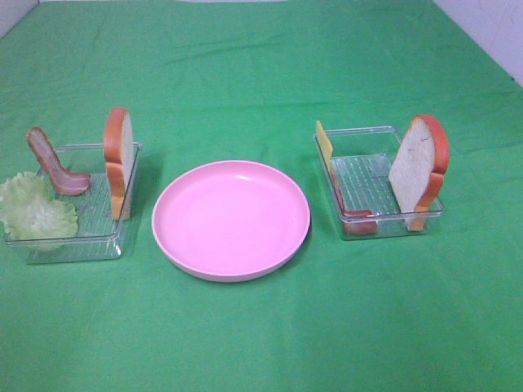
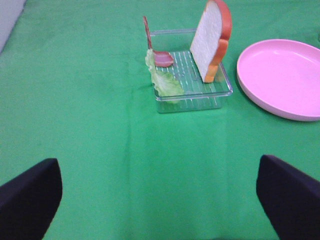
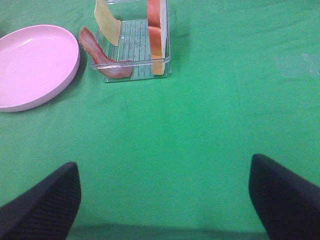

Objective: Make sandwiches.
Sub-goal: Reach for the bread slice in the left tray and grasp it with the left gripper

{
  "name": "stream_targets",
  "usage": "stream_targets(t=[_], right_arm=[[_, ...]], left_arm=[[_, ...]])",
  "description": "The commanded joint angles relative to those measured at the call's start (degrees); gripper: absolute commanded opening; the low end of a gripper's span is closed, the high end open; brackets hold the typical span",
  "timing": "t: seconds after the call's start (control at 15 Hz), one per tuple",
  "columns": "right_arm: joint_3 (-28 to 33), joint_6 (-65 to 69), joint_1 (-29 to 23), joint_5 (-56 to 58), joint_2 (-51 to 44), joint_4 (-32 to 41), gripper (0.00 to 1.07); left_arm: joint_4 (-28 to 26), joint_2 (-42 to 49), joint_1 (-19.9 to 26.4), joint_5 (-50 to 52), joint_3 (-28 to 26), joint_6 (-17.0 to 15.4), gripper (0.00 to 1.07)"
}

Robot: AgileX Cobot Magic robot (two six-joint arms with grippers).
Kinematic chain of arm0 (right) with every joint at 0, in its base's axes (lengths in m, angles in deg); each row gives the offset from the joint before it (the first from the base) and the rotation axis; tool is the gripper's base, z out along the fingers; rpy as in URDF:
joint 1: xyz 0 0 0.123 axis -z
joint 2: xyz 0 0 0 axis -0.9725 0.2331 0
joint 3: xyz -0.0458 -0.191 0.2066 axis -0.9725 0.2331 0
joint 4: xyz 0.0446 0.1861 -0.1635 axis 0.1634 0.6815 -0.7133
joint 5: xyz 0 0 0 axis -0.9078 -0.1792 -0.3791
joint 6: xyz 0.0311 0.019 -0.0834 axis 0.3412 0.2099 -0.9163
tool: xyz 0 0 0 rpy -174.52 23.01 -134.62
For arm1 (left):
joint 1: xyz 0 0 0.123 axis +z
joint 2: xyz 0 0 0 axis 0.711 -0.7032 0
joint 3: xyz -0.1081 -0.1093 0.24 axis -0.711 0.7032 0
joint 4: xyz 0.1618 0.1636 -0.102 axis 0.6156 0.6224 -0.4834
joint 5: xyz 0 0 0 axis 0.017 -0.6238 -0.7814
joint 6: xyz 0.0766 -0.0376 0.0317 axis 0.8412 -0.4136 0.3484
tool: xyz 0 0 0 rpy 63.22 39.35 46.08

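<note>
Our left jaws and right jaws gape wide, empty, above open bench [image 1: 261,343]. The left tray [image 1: 82,245] holds a bread slice [image 1: 118,159], bacon [image 1: 55,166] and lettuce [image 1: 34,208] overhanging its rim. The right tray [image 1: 384,231] holds a second slice [image 1: 418,167], cheese [image 1: 324,143] and a bacon strip [image 1: 358,220]. The plate [image 1: 231,220] lies between.

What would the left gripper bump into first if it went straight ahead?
Probably just the green cloth first. Farther along that line sits the clear tray, with the lettuce at its near edge, though depth is hard to judge.

Bread slice [image 2: 210,36] upright in clear tray [image 2: 195,102]; left gripper [image 2: 159,175] jaws spread wide
</note>
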Motion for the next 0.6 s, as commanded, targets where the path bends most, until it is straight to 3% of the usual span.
stream_targets(t=[0.07, 0.13, 0.6], right_arm=[[0.2, -0.7, 0.3, -0.2, -1.8, 0.1, 0.87], [0.2, -0.7, 0.3, -0.2, -1.8, 0.1, 0.87], [0.2, -0.7, 0.3, -0.2, -1.8, 0.1, 0.87]], left_arm=[[-0.3, -7.0, -0.1, -1.9, -4.2, -0.5, 1.02], [0.1, -21.4, -0.1, -5.1, -11.7, -0.4, 1.02], [1.3, -63.6, -0.1, -10.8, -37.4, 3.6, 1.02]])
